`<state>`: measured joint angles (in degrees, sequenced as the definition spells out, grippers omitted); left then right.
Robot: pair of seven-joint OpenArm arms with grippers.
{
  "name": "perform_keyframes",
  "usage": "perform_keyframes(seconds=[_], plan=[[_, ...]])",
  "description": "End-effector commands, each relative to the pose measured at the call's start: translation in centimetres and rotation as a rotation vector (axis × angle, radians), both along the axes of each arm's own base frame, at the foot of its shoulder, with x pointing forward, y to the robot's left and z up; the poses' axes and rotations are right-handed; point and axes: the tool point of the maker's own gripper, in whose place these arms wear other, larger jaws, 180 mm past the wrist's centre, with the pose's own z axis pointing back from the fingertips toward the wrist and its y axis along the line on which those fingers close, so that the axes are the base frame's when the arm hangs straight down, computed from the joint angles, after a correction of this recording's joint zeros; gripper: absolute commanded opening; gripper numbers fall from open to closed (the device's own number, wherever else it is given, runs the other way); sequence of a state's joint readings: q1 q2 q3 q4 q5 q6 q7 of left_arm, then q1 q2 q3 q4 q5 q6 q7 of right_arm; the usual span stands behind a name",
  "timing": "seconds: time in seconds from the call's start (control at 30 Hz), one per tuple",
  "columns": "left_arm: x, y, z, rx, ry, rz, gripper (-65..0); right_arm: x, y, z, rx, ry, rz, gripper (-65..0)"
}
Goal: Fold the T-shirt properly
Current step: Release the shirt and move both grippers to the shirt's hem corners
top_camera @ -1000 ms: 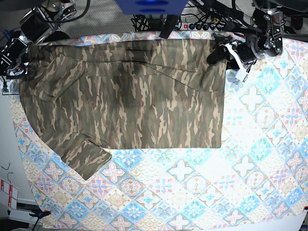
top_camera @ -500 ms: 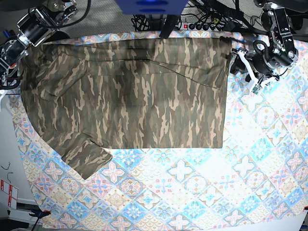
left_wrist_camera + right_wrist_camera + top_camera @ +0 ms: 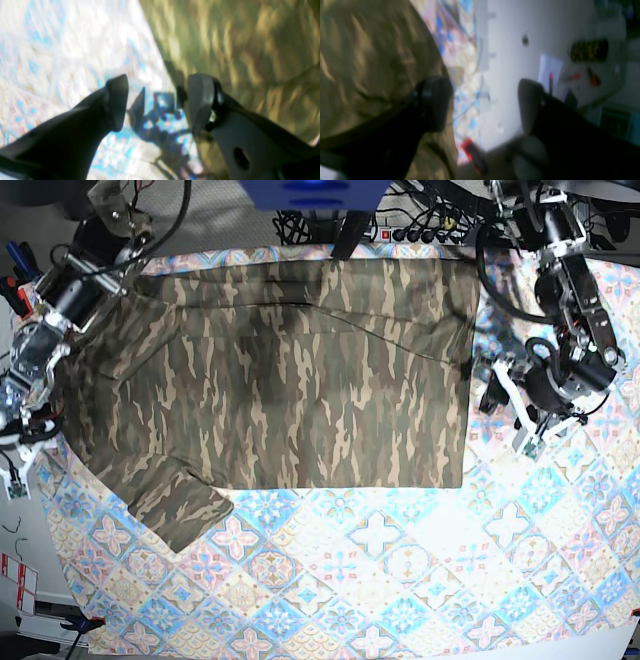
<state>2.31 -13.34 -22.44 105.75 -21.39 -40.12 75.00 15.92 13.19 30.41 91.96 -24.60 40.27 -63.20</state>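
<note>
— Where is the T-shirt lying for you?

— I'm seeing the T-shirt [image 3: 270, 370] spreading flat over the far half of the tabletop [image 3: 420, 580], its camouflage print facing up. One long side is running along the far edge, and the straight hem side is facing the base view's right. A sleeve is sticking out toward the near left corner. A soft crease is crossing the cloth near the far edge. The patterned covering of the tabletop is lying bare along the near edge and the whole right side.

— And the left pincer?

— I'm watching the left pincer [image 3: 505, 415] hanging just beside the shirt's hem, over the bare pattern on the base view's right. In its wrist view the left pincer [image 3: 156, 102] is standing released, both fingers apart with nothing between them, one finger over the patterned covering and the other at the edge of the cloth [image 3: 237, 45]. That view is blurring, so I'm not telling whether the finger is touching the cloth.

— The right one?

— The right pincer [image 3: 15, 445] is sitting at the tabletop's left edge, beside the shirt's shoulder side. Its wrist view is blurring too, yet the right pincer [image 3: 483, 105] is showing wide and released, gripping nothing, with the cloth [image 3: 370, 62] beneath one finger and the floor beyond the edge under the other.
</note>
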Motion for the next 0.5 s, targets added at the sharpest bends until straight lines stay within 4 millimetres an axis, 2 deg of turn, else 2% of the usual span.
perform_keyframes(seconds=[0.0,0.07,0.17,0.27,0.4,0.47], plan=[[0.7,0.1,0.8,0.002,-0.023,-0.004,-28.3,1.3,-0.2,1.0,-0.013,-0.024,0.013,-22.2],[1.2,0.2,0.1,-0.011,-0.002,0.008,-28.3,3.2,0.9,0.3,0.021,-0.007,0.051,-22.2],[1.7,0.1,-2.1,-0.015,0.067,0.004,-28.4,6.2,2.4,-0.5,0.080,-0.036,0.114,-22.2],[1.8,-0.1,-3.6,-0.012,0.102,0.011,-28.4,8.5,3.8,-2.2,0.168,-0.067,0.166,-22.2],[2.1,0.1,-3.7,0.016,0.080,0.016,-28.4,12.1,6.1,-3.7,0.308,-0.123,0.228,-22.2],[2.0,0.2,-3.8,0.023,0.085,0.018,-28.4,13.5,6.6,-4.2,0.368,-0.146,0.245,-22.2]])
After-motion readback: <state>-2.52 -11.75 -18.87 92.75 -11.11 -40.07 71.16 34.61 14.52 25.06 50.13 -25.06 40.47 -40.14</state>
